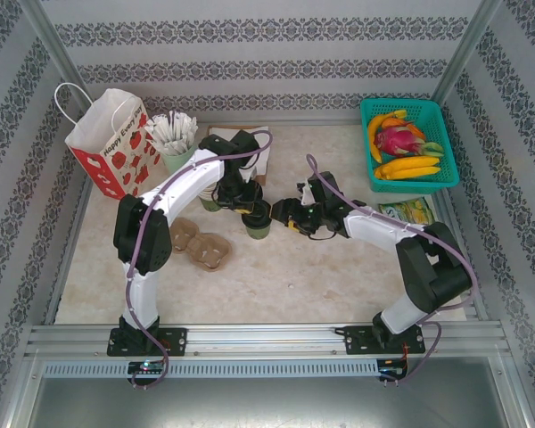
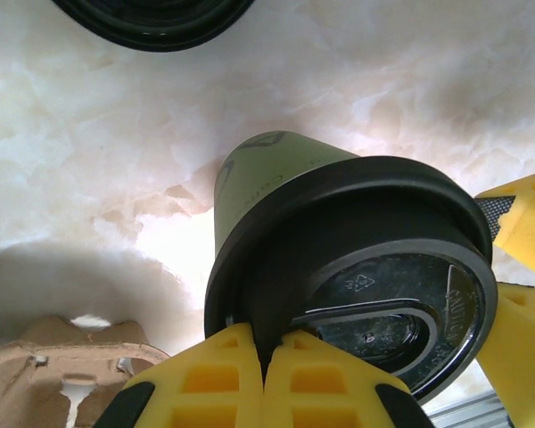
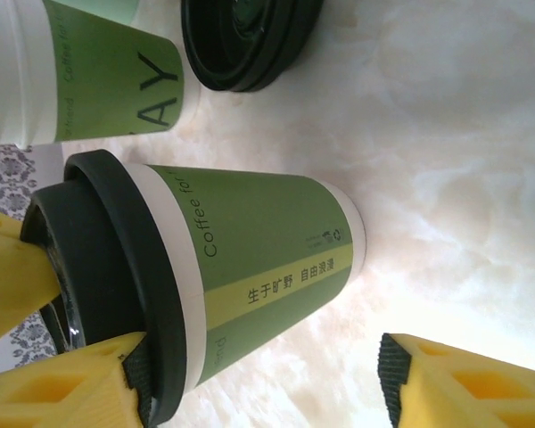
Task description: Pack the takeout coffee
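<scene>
**Two grippers, one cup: a takeout coffee waits mid-table**

The takeout coffee (image 1: 257, 229) stands upright near the middle of the table (image 1: 294, 285), about halfway between its left and right edges, with its black lid (image 2: 374, 285) seated on top. From above, the left gripper (image 2: 263, 366) is fully closed, its yellow tips pressed together at the lid's rim. Whether they pinch the rim or only rest on it cannot be told. The right gripper (image 3: 263, 379) is at the side with its jaws wide and the green cup wall between them. One pad sits close by the lid's edge and the other is apart from the cup.

The step in hand looks like the right gripper letting go of the cup. To do that well, the pads should come away without catching the lid, which could pop off. The move should be light enough not to tip the cup. The left gripper would best steady the top until the right gripper is clear, then let go straight upward. A cardboard carrier (image 1: 205, 248) lies toward the near-left of the table and a paper bag (image 1: 111, 147) stands at the far-left corner. Either way, the cup should travel level.
</scene>
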Robot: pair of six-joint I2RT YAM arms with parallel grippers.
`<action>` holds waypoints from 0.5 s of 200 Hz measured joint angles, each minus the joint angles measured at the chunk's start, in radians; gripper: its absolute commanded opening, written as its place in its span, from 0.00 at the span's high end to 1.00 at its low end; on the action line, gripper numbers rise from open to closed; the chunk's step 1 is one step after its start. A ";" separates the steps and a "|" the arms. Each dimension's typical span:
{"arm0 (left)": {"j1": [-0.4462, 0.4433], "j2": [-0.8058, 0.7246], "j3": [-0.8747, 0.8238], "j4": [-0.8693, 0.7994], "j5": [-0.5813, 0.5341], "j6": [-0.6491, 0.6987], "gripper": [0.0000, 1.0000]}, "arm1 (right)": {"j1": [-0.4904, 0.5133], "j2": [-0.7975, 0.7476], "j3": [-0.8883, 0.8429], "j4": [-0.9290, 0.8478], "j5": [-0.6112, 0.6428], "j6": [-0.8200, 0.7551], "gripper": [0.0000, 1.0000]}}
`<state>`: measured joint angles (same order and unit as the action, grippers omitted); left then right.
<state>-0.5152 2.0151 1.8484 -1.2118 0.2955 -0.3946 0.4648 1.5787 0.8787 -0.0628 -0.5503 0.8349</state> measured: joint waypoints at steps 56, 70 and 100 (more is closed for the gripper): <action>-0.045 0.058 0.108 -0.110 -0.025 0.134 1.00 | -0.077 0.034 0.114 -0.085 -0.090 -0.022 0.26; -0.053 0.078 0.140 -0.133 -0.035 0.150 1.00 | -0.081 0.070 0.145 -0.087 -0.109 -0.023 0.26; -0.062 0.100 0.175 -0.160 -0.045 0.161 1.00 | -0.077 0.134 0.167 -0.093 -0.142 -0.027 0.25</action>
<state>-0.5770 2.1155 2.0235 -1.3720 0.2504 -0.2340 0.3878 1.7126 1.0454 -0.1558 -0.6918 0.8074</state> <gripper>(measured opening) 0.064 0.744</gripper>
